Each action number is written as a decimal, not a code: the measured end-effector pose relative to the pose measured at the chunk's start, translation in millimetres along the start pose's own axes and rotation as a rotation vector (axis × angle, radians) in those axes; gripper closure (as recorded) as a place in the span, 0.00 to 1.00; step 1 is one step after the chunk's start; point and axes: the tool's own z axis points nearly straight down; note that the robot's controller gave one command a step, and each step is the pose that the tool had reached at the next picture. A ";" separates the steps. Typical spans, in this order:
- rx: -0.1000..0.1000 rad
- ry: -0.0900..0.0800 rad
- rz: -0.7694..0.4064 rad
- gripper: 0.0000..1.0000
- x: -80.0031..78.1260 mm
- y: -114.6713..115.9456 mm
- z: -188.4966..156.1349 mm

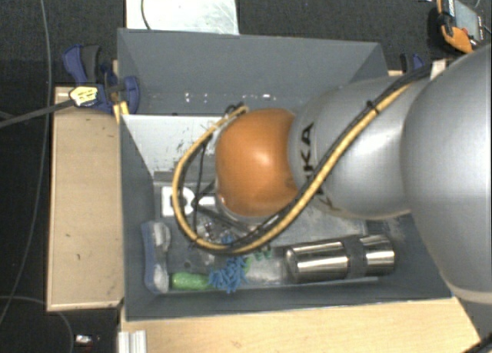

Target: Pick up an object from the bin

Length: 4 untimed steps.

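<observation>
Bin [254, 67]: grey metal; the loose things lie along its front floor.
Pack [154, 255]: clear with a blue edge, lying along the left wall. It looks slick and flat, so I judge it would slip from a pinch.
Card [171, 201]: white with a dark mark on it, cut off by the cable and not readable.
Stick [190, 281]: green, lying at the front wall, just beside the tuft.
Tuft [231, 273]: blue and shaggy, touching the front wall. It is the thing nearest below the tool and the likeliest pick. It may drag the stick or snag.
Tool [217, 228]: low in the bin under the cover, above the tuft. Whether it is apart or together, I cannot tell.
Cable [184, 182]: a yellow-black loop hanging near the floor. It could catch on loose things.
Cover [254, 163]: orange dome, hiding the grasp point, so a miss would go unseen.
Arm [361, 151]: the letters "KA" can be read, the rest curving out of sight.
Cylinder [338, 258]: shiny steel with a dark band, lying at the right. A nudge would likely roll it.
</observation>
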 end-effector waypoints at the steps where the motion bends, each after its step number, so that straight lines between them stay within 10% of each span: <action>1: -0.003 0.012 -0.387 1.00 8.8 -18.5 54.6; 2: 0.000 -0.002 -0.152 1.00 5.2 -15.8 7.1; 4: 0.000 0.000 -0.589 1.00 5.2 -29.7 74.1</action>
